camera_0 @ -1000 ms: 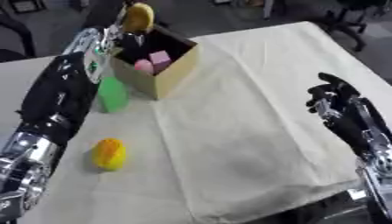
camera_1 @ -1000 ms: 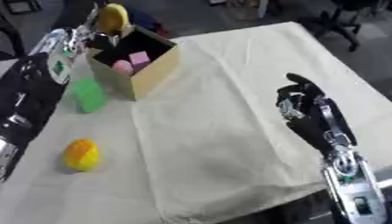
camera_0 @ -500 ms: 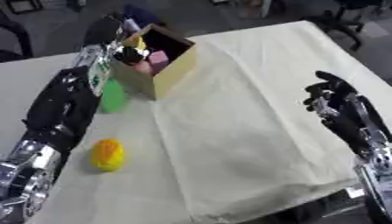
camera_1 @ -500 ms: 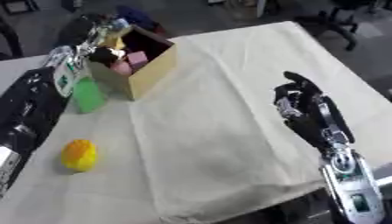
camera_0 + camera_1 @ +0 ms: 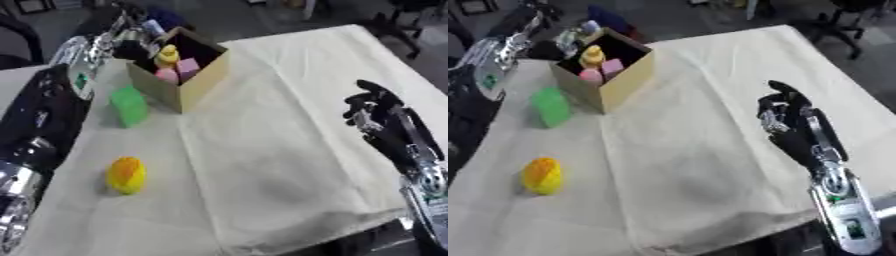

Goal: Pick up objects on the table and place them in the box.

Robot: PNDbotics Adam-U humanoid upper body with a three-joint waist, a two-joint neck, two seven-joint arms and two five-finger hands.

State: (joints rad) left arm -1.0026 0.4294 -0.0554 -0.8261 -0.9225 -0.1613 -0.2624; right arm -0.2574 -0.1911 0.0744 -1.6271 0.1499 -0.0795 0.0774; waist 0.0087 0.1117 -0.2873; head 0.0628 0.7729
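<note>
Open cardboard box point(image 5: 199, 75), upper left: holds yellow, pink pieces | left hand point(image 5: 122, 36) beside it, fingers unreadable | right hand point(image 5: 785, 117) idle, relaxed | next: centre over green block point(image 5: 129, 105).

Table point(image 5: 289, 65) covered by cream cloth point(image 5: 280, 150), creased, hanging over near edge. Directly on cloth: open cardboard box point(image 5: 194, 80) toward far left; green block point(image 5: 129, 105) just beside box on its near-left side; yellow-orange rounded object point(image 5: 126, 174) well apart, nearer left edge. Right half of cloth bare.
</note>
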